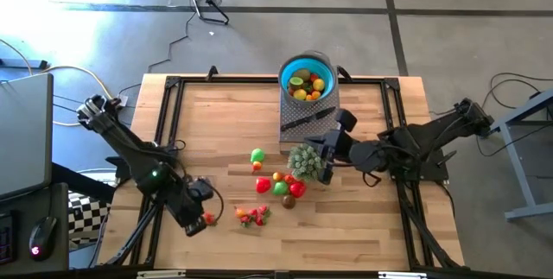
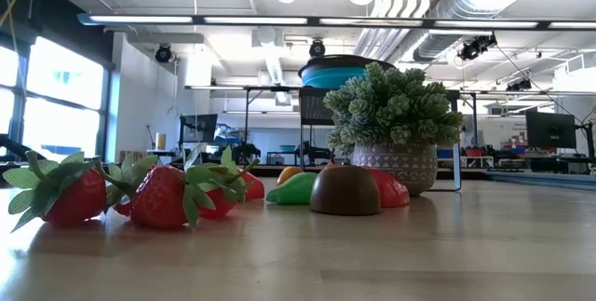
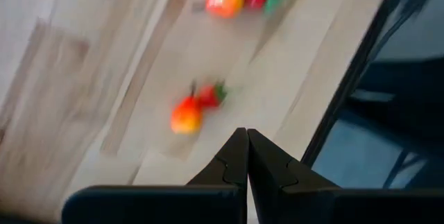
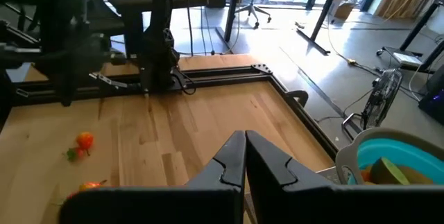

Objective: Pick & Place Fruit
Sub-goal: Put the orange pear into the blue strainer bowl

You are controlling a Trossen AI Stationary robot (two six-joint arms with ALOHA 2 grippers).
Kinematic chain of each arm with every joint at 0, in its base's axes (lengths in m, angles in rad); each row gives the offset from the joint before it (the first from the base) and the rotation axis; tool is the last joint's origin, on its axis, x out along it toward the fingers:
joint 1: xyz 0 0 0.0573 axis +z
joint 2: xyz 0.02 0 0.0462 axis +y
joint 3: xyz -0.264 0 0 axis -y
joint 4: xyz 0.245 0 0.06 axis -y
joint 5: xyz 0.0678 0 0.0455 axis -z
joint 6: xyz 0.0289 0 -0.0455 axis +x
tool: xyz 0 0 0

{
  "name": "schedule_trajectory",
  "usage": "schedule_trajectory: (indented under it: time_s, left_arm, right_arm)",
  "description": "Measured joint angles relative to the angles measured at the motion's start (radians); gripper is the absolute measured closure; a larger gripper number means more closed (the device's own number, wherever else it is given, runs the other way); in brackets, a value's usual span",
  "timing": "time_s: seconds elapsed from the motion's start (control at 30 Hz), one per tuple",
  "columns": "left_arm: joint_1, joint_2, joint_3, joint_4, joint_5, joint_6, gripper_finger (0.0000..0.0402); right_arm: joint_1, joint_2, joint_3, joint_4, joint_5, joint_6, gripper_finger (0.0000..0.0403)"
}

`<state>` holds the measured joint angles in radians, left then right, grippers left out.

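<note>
Fruit [image 1: 278,184] scattered mid-table, some already in bowl [image 1: 308,78] | left gripper [image 1: 198,221] pinched empty over front-left of table | right gripper [image 1: 325,160] pinched empty beside plant [image 1: 305,161], likely between picks

Two dark, jointed arms, each tool ending in two black, notched, pointed fingers [image 3: 236,161].

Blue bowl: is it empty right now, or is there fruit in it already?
Partly filled. The high view shows several fruits, yellow, orange and green, inside the blue bowl; the right wrist view shows a piece inside its rim. More fruit lies on the table.
</note>
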<state>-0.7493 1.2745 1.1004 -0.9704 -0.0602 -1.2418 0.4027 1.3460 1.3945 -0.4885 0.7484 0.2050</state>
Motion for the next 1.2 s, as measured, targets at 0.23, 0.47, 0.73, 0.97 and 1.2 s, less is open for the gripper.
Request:
schedule_trajectory:
  time_s: [0.23,0.47,0.73,0.97,1.2]
  left_arm:
    - [-0.005,0.048,-0.001,-0.119,0.157,-0.019,0.0401]
    - [-0.004,0.051,-0.001,-0.116,0.150,-0.018,0.0401]
    - [-0.004,0.051,-0.001,-0.115,0.120,0.042,0.0380]
    - [-0.004,0.051,-0.001,-0.102,0.123,0.034,0.0272]
    - [-0.004,0.051,-0.001,-0.096,0.042,0.067,0.0174]
  right_arm:
    - [-0.027,0.000,0.000,0.000,-0.048,0.000,0.0398]
    - [-0.025,0.000,0.000,0.000,-0.050,0.000,0.0398]
    - [-0.025,0.000,0.000,0.000,-0.050,0.000,0.0398]
    - [-0.025,0.000,0.000,0.000,-0.050,0.000,0.0398]
    - [-0.025,0.000,0.000,-0.001,-0.050,0.005,0.0398]
